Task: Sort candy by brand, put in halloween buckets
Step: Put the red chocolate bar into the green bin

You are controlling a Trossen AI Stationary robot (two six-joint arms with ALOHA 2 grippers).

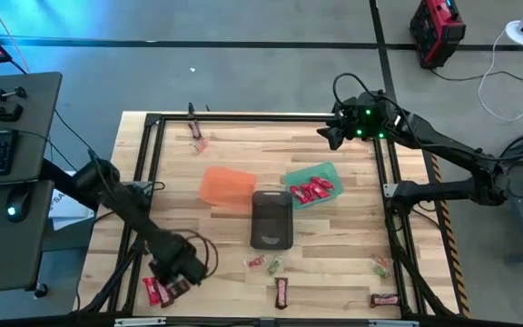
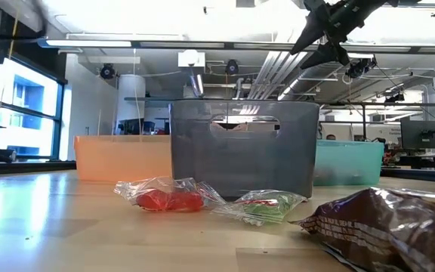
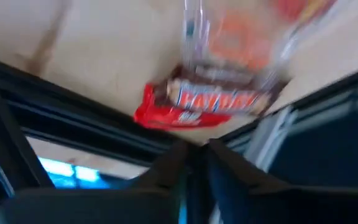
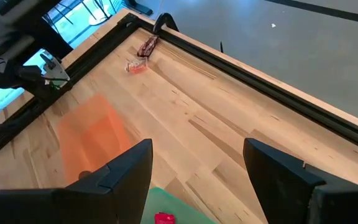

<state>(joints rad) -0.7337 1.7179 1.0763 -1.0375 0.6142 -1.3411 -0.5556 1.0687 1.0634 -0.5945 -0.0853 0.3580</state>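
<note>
Nearest, along the front edge of the light wooden slatted tabletop (image 1: 334, 245), several sweets remain unsorted. At the near left corner lies a red-wrapped bar with white lettering (image 1: 160, 291), and the left end effector (image 1: 182, 265) sits low just beside it; in the left wrist view its two dark fingers (image 3: 166, 168) stand almost together, a narrow gap between them and nothing held, just short of the bar (image 3: 194, 106). A dark brown wrapped bar (image 1: 281, 291) lies near the middle of the front edge, and a second brown bar (image 1: 385, 298) at the near right. A little farther in are a small red piece in clear wrap (image 1: 256, 263), a green piece in clear wrap (image 1: 274, 266), and another green piece (image 1: 380, 264) to the right.

Mid-table stand the three buckets: the translucent orange bucket (image 1: 209, 186) on the left, the dark grey rectangular bucket (image 1: 271, 238) in the centre, and the green bucket (image 1: 300, 171) on the right. Only the green one shows contents, a cluster of red-wrapped candies (image 1: 312, 189). The orange one looks empty; whether anything lies in the grey one cannot be told.

At the far left edge a brown bar (image 1: 192, 121) and a small red piece (image 1: 201, 144) wait. The right end effector (image 1: 327, 134) hangs at the far right with its fingers (image 4: 123, 171) spread wide, empty.

So, by my judgement, one brand is partly sorted and most of the work is left.
</note>
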